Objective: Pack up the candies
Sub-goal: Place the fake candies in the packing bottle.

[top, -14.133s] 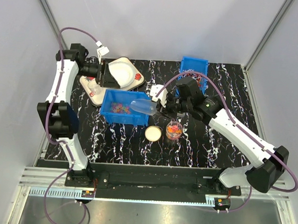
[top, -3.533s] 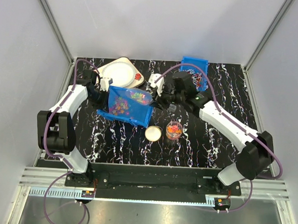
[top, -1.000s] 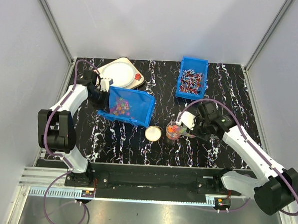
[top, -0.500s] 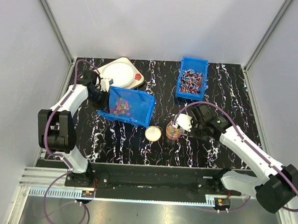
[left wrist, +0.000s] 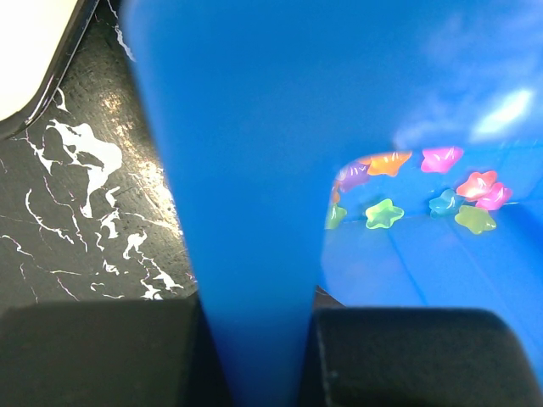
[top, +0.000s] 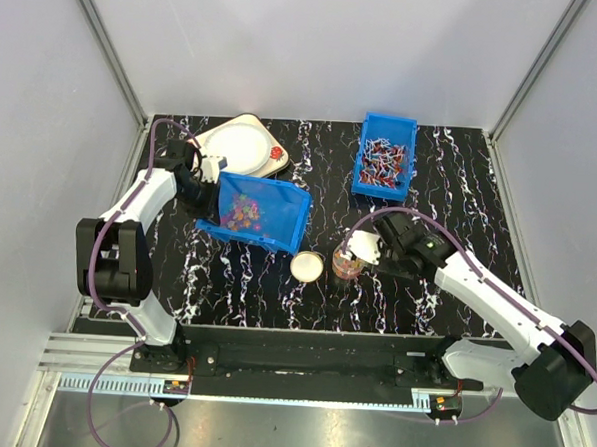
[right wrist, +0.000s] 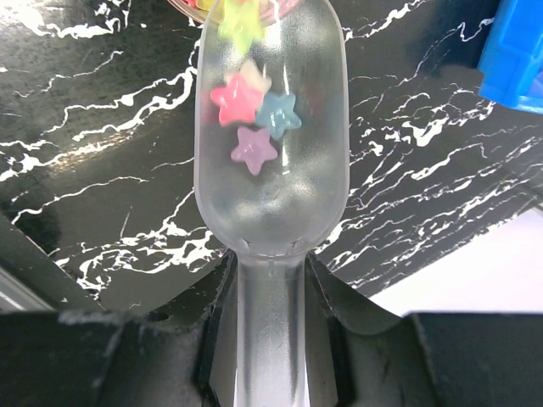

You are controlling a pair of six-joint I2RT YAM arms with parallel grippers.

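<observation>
Right wrist shows your right gripper (right wrist: 265,326) pinching the scoop (right wrist: 271,195) with a few candies (right wrist: 254,110) tipping toward the cup (top: 345,267), partly filled, while farther off your left gripper (left wrist: 254,356) clamps the tilted bin (top: 289,218), where plenty are left to pack.

A blurred blue bin (left wrist: 254,153) wall blocked most of the left wrist view. At twelve o'clock in the right wrist view, the cup (right wrist: 182,7) was cropped, one candy (right wrist: 242,24) smeared.
</observation>
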